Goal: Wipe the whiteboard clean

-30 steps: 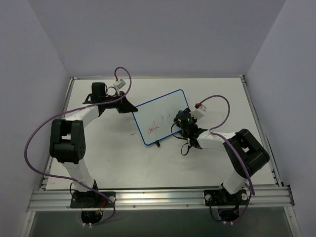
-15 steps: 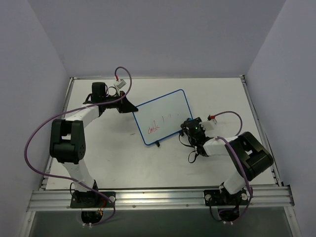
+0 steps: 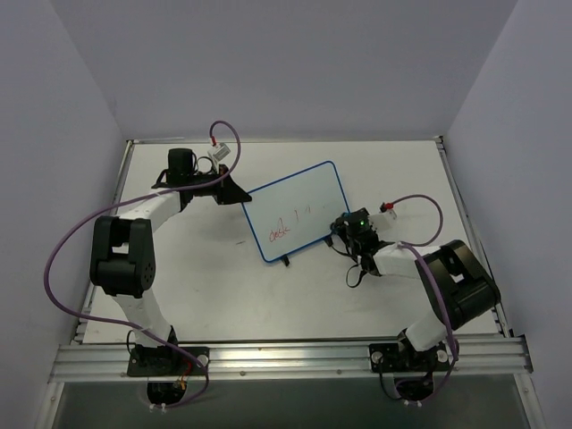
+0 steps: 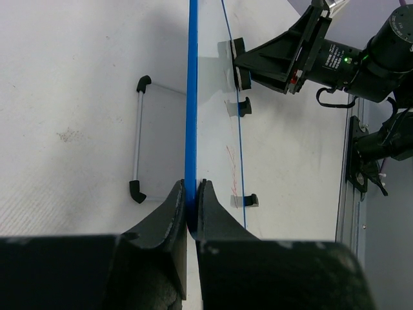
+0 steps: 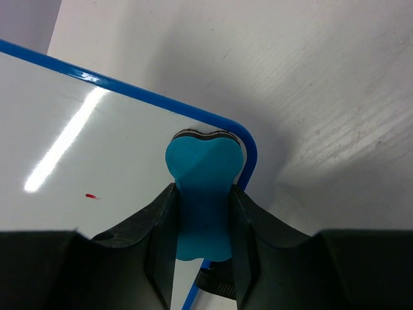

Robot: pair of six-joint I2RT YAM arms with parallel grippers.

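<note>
Partly, eraser (image 5: 202,200) hides whiteboard (image 5: 97,148) corner; red writing (image 3: 280,230) barely legible.

The right gripper (image 5: 203,191) has slid its eraser (image 5: 204,165) from mid-board (image 3: 299,198) out to the 4 o'clock corner.

text | red handwriting (image 3: 281,231) on whiteboard (image 3: 304,189), seems to read "desk" | remaining marks illegible

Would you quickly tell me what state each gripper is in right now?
Left gripper: closed on the edge of the blue-framed white whiteboard.
Right gripper: closed on the small blue bone-shaped eraser.
</note>
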